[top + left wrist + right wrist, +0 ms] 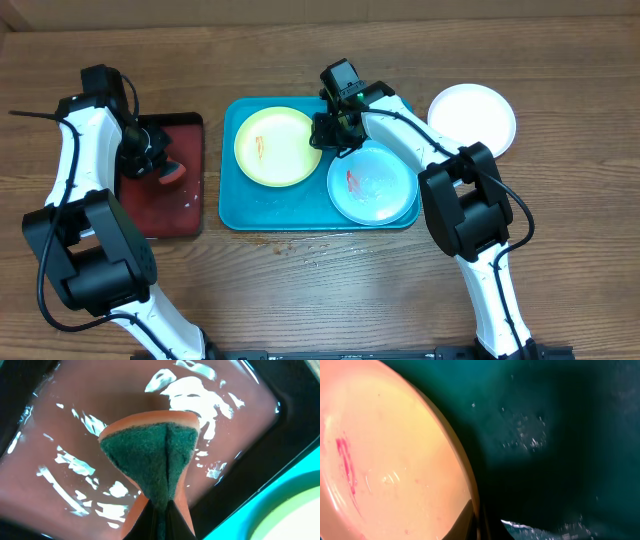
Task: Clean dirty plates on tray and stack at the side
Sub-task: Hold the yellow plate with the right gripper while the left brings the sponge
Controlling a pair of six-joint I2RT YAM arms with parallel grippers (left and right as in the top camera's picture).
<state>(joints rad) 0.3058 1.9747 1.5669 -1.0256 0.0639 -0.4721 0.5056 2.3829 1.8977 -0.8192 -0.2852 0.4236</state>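
Observation:
The teal-blue tray [300,212] holds two plates: a yellow-green one [275,147] with a red smear on the left and a pale mint-blue one [372,183] with a red smear on the right. A white plate [472,118] lies on the table beyond the tray's right end. My right gripper [326,131] is shut on the yellow-green plate's right rim; in the right wrist view the rim [465,480] runs between its jaws [479,522]. My left gripper [158,163] is shut on an orange sponge with a green scouring face [150,455], held over the dark red tray.
The dark red, black-rimmed tray [160,205] sits left of the teal tray, and its wet floor [75,420] glistens. The teal tray's rim [260,505] lies close to its right. Bare wooden table [330,290] runs along the front.

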